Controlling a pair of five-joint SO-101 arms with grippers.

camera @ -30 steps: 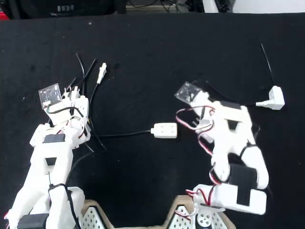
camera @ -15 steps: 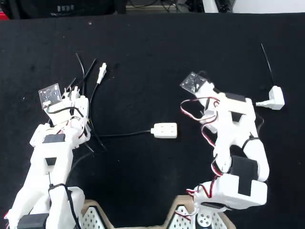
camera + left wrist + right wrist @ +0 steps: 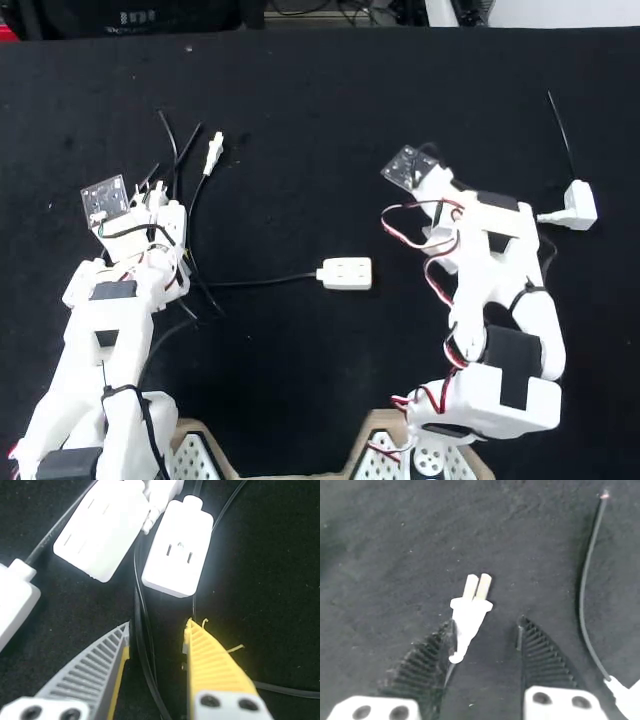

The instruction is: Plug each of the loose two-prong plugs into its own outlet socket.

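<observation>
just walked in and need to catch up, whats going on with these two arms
Two arms sit at a black table. The left gripper is open, straddling a black cable just short of two white outlet sockets. The right gripper is open, with a white two-prong plug against the inside of one finger. Neither has closed on anything.

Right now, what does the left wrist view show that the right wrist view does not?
Only the left wrist view: a white outlet socket, a second socket beside it, and a black cable running between the fingers of the left claw. Only the right wrist view: a white two-prong plug lying against one finger of the right claw, and a thin black wire. Shared: the black table and an open claw.
</observation>
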